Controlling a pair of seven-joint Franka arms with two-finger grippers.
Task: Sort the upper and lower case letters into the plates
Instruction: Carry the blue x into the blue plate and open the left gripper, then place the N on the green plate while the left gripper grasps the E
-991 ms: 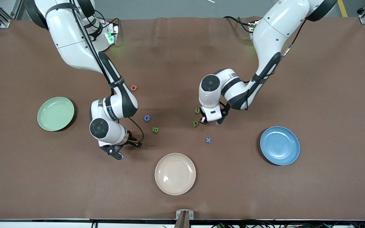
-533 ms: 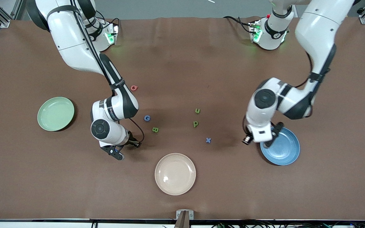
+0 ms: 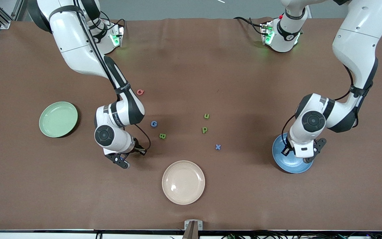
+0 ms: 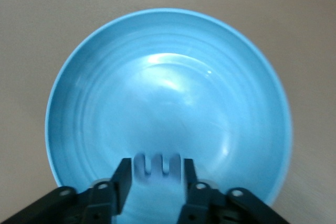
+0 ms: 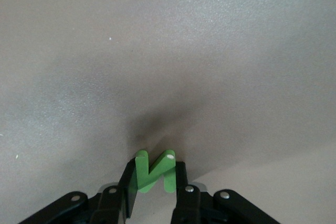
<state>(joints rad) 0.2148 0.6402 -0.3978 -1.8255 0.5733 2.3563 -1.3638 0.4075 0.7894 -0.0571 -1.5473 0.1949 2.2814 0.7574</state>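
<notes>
Now that the left arm has swung away from the small green letters u (image 3: 206,116) and p (image 3: 204,130) at mid-frame, the left gripper (image 3: 302,156) hangs over the glossy medium blue round plate (image 3: 287,167), low in the front view toward the left arm's end of the table. Its fingers (image 4: 124,174) pinch a small pale blue notched letter (image 4: 157,165) just above the plate's floor; which letter it is I cannot tell. Judging by that, the carry is over and only the release remains.

Meanwhile the right gripper (image 3: 123,162) has stayed low on the brown table, in the lower part of the frame beside the right arm's wrist, and its fingers (image 5: 127,182) have drawn in onto a bright green block letter N (image 5: 152,170). A capital now gripped, it looks ready to lift toward the pale mint green round plate (image 3: 58,119), which is empty
</notes>
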